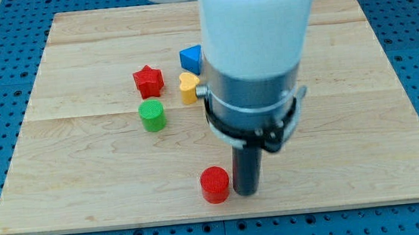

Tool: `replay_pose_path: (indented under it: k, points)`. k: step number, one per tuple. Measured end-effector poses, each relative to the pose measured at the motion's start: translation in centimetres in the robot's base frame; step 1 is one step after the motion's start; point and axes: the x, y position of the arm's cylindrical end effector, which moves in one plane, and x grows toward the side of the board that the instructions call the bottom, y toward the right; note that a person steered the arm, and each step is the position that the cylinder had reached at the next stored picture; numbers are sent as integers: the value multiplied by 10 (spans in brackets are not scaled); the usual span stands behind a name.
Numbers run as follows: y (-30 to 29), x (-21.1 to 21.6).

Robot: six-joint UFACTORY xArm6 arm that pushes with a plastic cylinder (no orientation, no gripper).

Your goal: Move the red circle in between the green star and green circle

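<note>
The red circle [214, 184] lies near the bottom edge of the wooden board, at mid-width. My tip [246, 191] stands right beside it on its right, touching or nearly touching. The green circle [151, 115] sits up and to the left of the red circle. No green star shows; the arm's white and grey body [254, 60] hides the board's centre and whatever lies behind it.
A red star [148, 81] sits just above the green circle. A yellow heart [188, 87] and a blue triangle [191, 58] lie to its right, partly against the arm's body. The board [71, 183] rests on a blue pegboard.
</note>
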Motion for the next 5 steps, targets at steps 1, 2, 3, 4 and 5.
replay_pose_path:
  k: [1, 2, 3, 4, 5]
  points:
    - [-21, 18]
    - [-48, -19]
    - [-71, -41]
    - [-95, -50]
    - [-99, -73]
